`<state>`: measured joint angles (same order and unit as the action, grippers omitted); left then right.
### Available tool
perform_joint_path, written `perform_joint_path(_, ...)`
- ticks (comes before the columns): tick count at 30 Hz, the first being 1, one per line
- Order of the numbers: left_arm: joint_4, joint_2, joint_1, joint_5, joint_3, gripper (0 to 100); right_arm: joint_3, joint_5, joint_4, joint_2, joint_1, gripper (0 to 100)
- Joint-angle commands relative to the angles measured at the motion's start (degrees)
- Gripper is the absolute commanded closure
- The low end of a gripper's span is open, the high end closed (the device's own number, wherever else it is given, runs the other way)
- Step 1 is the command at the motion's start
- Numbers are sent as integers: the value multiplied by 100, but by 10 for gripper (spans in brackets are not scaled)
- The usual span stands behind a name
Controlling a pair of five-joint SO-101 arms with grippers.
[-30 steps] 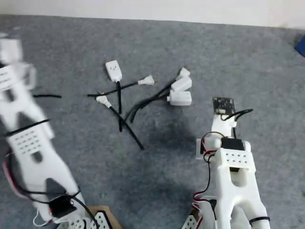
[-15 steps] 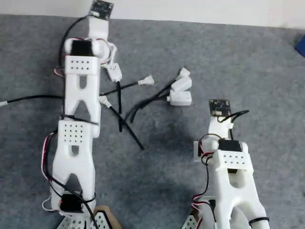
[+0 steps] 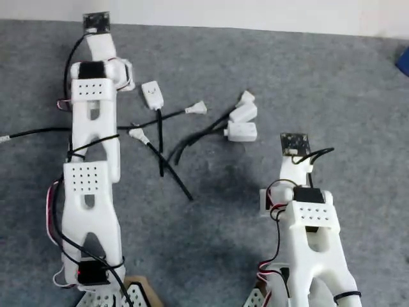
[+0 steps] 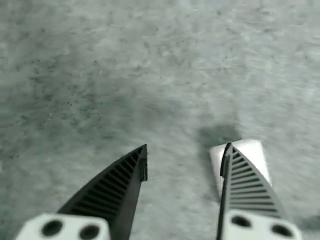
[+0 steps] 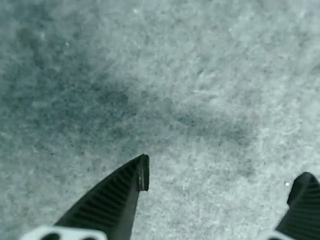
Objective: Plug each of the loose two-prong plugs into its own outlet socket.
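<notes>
Three loose plugs (image 3: 196,109); lone socket (image 3: 152,94) beside left arm (image 3: 94,121); three clustered sockets (image 3: 241,131).

Crossed cables (image 3: 160,144) just beside left arm (image 3: 94,125)

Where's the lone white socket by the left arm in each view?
High view: socket lies on the carpet beside the left arm's wrist.
Left wrist view: white corner behind one finger of the open left pincer, likely that socket.
Right wrist view: carpet under the open right pincer.
Shared landmark: the grey carpet.
</notes>
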<state>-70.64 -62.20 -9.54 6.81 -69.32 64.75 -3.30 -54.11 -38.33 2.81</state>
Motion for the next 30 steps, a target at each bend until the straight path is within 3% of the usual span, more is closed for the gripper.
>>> perform_joint_path(1, -26, 75, 374, 422, -4, 747, -40, -53, 40, -145, 40, 584)
perform_joint_path(12, -167, 66, 804, 536, 4, 747, -31, -44, 40, -145, 48, 584)
perform_joint_path(15, -79, -48, 804, 932, 4, 747, -31, -35, 40, -145, 48, 584)
perform_joint_path(21, 220, -787, 796, 897, -40, 747, -31, -35, 40, -136, 48, 584)
perform_joint_path(30, 246, -857, 778, 862, -40, 770, -31, -35, 40, -136, 48, 584)
